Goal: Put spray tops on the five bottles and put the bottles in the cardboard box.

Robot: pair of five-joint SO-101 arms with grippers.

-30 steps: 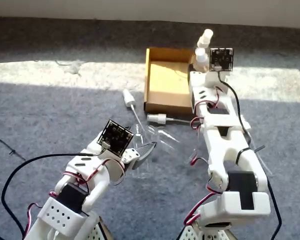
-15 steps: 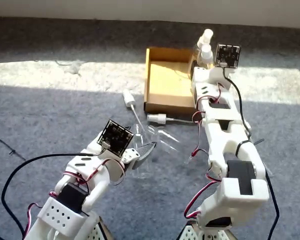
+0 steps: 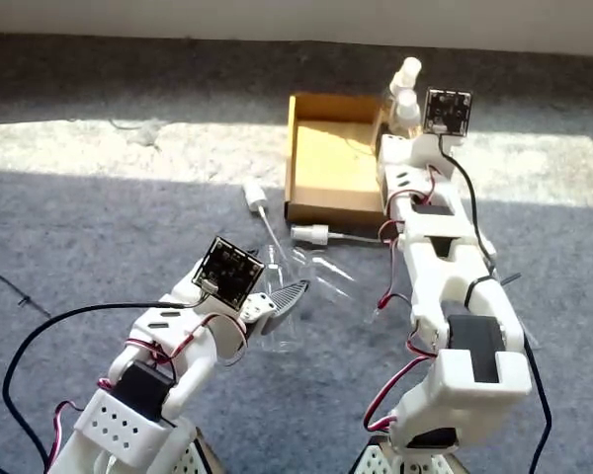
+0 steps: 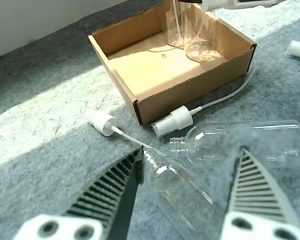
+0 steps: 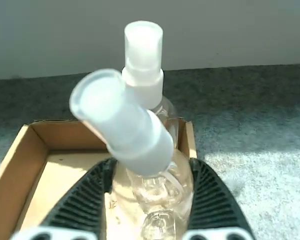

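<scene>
Two clear uncapped plastic bottles (image 4: 240,145) (image 4: 175,187) lie before my left end effector (image 4: 190,154); behind them, the brown cardboard box (image 4: 190,92) holds two capped bottles (image 5: 155,187) (image 5: 143,65).

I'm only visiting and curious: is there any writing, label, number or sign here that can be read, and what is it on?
No text here can be read.
The cardboard box: plain, no print.
The clear bottles: no labels.
The small circuit boards on the arms' wrists: any marks are too small to read.
</scene>
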